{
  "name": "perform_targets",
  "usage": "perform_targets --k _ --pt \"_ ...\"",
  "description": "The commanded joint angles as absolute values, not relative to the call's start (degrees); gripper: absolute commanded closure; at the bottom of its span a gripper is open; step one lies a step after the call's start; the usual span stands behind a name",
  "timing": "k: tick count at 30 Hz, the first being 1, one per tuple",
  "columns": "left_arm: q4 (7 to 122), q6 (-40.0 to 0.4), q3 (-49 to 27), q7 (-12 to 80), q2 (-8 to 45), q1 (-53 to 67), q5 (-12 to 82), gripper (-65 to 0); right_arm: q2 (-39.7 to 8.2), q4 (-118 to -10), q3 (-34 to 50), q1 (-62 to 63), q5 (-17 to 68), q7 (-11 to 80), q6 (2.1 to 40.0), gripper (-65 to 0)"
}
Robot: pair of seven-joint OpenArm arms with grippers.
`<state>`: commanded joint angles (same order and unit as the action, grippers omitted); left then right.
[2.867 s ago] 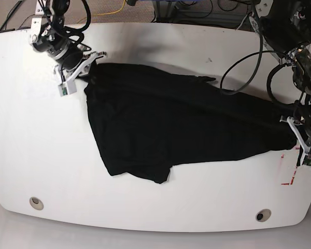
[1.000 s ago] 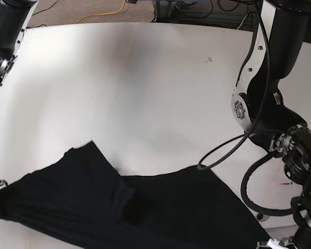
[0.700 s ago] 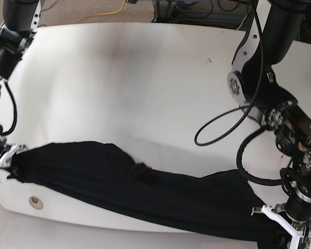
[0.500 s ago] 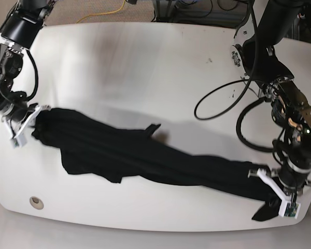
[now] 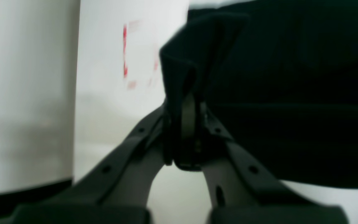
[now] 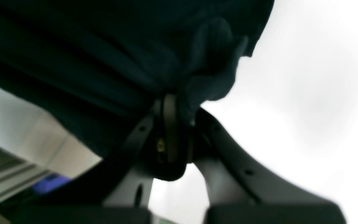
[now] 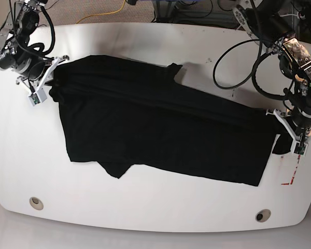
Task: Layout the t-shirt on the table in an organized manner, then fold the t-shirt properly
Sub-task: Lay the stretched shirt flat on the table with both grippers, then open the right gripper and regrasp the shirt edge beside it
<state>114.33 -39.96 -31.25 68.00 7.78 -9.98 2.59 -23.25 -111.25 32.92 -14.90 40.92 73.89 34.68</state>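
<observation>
With the left gripper (image 7: 292, 136) and right gripper (image 7: 41, 83) each pinching a corner of the shirt (image 7: 160, 129) on the desk (image 7: 145, 207), uneven pulling risked fresh wrinkles.

Black jointed arms trail looping black cables, each ending in a white-fingered pincer (image 7: 291, 136).
</observation>
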Motion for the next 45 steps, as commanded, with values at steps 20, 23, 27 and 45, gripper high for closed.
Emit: perform_targets --k 20,23,27,45 --pt "110.90 -39.52 -31.25 60.97 7.78 -3.56 2.15 0.0 -22.37 -78.29 20.79 0.66 40.75 53.67 34.24 -0.3" --pt "110.81 -39.52 -31.08 60.97 7.78 -3.56 2.15 0.0 -22.37 -74.86 20.09 2.42 40.75 52.79 34.15 -7.6" --pt "110.81 -39.52 -31.08 60.97 7.78 -3.56 2.15 0.0 -21.93 -74.33 20.00 2.42 41.10 53.49 34.15 -28.5" --pt "110.81 -39.69 -30.99 60.97 7.69 -3.56 2.24 0.0 -13.76 -94.46 27.38 -16.48 40.92 59.82 34.42 -46.6"
